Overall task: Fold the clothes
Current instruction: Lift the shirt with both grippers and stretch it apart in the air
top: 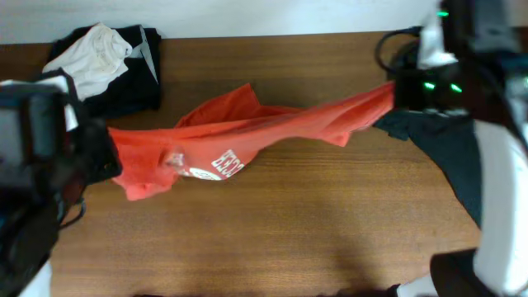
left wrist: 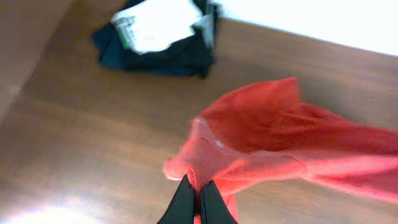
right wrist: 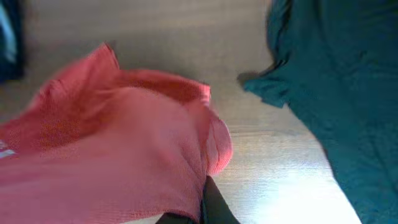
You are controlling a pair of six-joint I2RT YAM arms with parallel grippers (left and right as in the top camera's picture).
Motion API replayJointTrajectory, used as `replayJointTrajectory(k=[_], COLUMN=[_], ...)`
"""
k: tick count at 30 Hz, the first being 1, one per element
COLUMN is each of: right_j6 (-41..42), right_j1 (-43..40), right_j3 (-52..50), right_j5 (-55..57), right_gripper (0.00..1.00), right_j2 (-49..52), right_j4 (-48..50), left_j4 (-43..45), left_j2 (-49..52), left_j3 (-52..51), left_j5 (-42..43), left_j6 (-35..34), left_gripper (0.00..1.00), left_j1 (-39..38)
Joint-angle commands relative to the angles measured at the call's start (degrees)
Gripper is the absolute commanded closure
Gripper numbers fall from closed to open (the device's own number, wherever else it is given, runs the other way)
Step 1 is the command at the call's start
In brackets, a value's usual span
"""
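We take this for a robotics lab bench set up for laundry handling, not a home.

What tells us so: a bare wood-grain table [top: 313, 231] with a white and black robot arm at its left end [top: 33, 148] and another at its right end [top: 462, 74], the right one showing small green indicator lights [top: 429, 85] and a looped black cable [top: 386, 45] beside it. The only goods we see are clothes: a red-orange T-shirt [top: 247, 132], a dark T-shirt [top: 450, 148] and a pile of black and white garments [top: 103, 62]. Beyond the table's far edge we see only a plain white surface [top: 247, 16]. No furnishings tell us more.
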Motion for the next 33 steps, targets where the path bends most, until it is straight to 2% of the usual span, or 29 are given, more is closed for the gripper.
replayJointTrajectory(k=[1, 4, 6, 8, 10, 12, 13, 15, 20, 22, 24, 28, 31, 33], right_j6=[-0.79, -0.76, -0.76, -0.76, -0.74, -0.72, -0.74, -0.66, -0.61, -0.83, -2.80, -3.61, -4.26, -4.22], right_j1=[-0.83, -0.83, -0.83, -0.83, -0.81, -0.76, -0.79, -1.62, -12.66, -16.00, -16.92, -13.11, -10.08, -10.10], right_j3=[5.09, 5.07, 5.07, 5.07, 5.07, 5.07, 5.09, 6.88, 33.90, 37.07, 35.63, 26.62, 16.02, 14.29], right_j5=[0.09, 0.04, 0.02, -0.42, -1.57, -3.69, -3.78, -3.34, -7.45, -9.35, -10.88, -11.13, -9.66, -8.94], right_gripper=[0.96, 0.96, 0.96, 0.96, 0.96, 0.96, 0.96, 0.96, 0.96, 0.96, 0.96, 0.96, 0.96, 0.96], right_j2=[-8.07, -7.32, -3.39, 3.37, 10.03, 14.53, 15.80, 15.28, 13.73, 13.73, 14.56, 19.19, 20.46, 19.56], right_j4=[-0.22, -0.09, 0.28, 2.12, 7.93, 15.58, 19.80, 24.33, 15.23, 12.83, 8.46, 2.58, -0.24, -0.39], left_j4=[0.31, 1.68, 3.61, 7.02, 16.35, 26.49, 32.74, 38.16, 29.22, 26.71, 21.70, 15.76, 7.78, 2.14], left_j2=[-3.04, 1.60, 8.76, 17.68, 28.02, 33.51, 35.60, 35.58, 34.45, 34.45, 34.75, 40.76, 47.08, 47.04], left_j3=[3.41, 3.41, 3.41, 3.41, 3.41, 3.43, 4.09, 7.13, 40.61, 46.51, 47.10, 37.44, 28.76, 28.79], left_j5=[7.19, 8.81, 12.52, 12.57, 12.57, 11.82, 10.23, 7.91, 6.95, 7.17, 7.78, 7.76, 7.74, 6.97], left_j6=[2.99, 4.66, 8.11, 8.76, 10.75, 12.35, 12.52, 13.20, 16.20, 16.17, 16.13, 16.11, 12.39, 10.47], left_gripper=[1.00, 1.00, 1.00, 1.00, 1.00, 1.00, 1.00, 1.00, 1.00, 1.00, 1.00, 1.00, 1.00, 1.00], left_j1=[-0.07, -0.07, -0.07, 0.07, 1.05, 1.44, 1.44, 1.44, 4.70, 6.47, 8.35, 8.74, 8.74, 8.76])
